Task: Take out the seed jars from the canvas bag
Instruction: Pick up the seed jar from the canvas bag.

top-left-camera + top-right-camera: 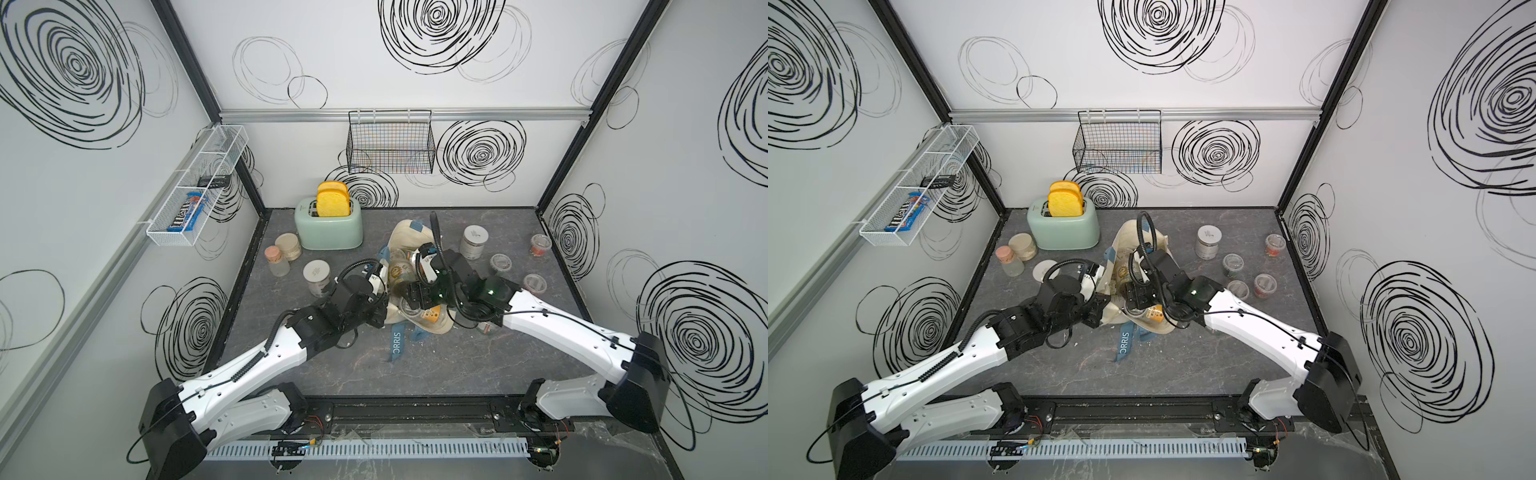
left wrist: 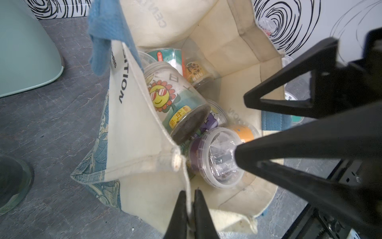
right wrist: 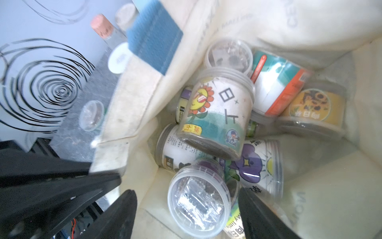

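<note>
The cream canvas bag lies open-mouthed mid-table. Several seed jars are piled inside it, among them a sunflower-sticker jar and a purple-label jar. My left gripper is shut on the bag's rim and holds the mouth open. Inside the bag, my right gripper is open, its fingers on either side of a clear-lidded jar with gaps showing on both sides. More clear-lidded seed jars stand on the table to the bag's right.
A mint toaster with toast stands at the back left. Beside it are frosted jars with tan and pink tops. White-lidded jars stand left and right of the bag. The blue strap trails toward the front.
</note>
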### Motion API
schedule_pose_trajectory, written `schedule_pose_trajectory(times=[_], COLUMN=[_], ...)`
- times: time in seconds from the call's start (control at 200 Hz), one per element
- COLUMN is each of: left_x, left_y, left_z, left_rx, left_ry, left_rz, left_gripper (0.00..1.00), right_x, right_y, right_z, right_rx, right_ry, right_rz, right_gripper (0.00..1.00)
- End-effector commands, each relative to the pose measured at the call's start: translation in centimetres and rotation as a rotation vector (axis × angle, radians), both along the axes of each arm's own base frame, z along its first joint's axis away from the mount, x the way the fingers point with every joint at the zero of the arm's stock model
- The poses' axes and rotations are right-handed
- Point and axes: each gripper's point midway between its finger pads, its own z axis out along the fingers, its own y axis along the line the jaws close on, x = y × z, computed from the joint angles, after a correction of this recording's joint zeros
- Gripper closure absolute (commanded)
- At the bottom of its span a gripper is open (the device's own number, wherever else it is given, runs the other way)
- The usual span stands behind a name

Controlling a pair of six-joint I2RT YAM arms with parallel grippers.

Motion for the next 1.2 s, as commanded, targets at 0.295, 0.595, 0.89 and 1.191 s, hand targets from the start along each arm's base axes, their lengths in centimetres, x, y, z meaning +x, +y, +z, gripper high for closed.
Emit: schedule_pose_trajectory(times=[0.295, 0.595, 0.89, 1.191], left_x=[0.4, 0.1, 0.1, 0.2], left_y=[-0.3, -0.1, -0.1, -0.1], left_z=[1.8, 2.1, 2.1, 2.2], left_rx=[-0.078, -0.083, -0.084, -0.085], left_ry=[-0.024, -0.026, -0.028, -0.031], left_rz=[0.005, 0.004, 0.002, 0.003], left_gripper=[1.00, 1.00, 1.00, 1.00], right_x=[-0.2, -0.6, 0.3, 0.1], right_y=[0.8, 0.8, 0.4, 1.9], right_z=[-4.1, -8.7, -9.5, -6.2], right_rx=[-0.113, -0.318, -0.378, -0.253], right_ry=[0.056, 0.166, 0.175, 0.131], right_rz=[0.031, 0.004, -0.052, -0.006], right_gripper=[0.03, 0.03, 0.11, 0.26])
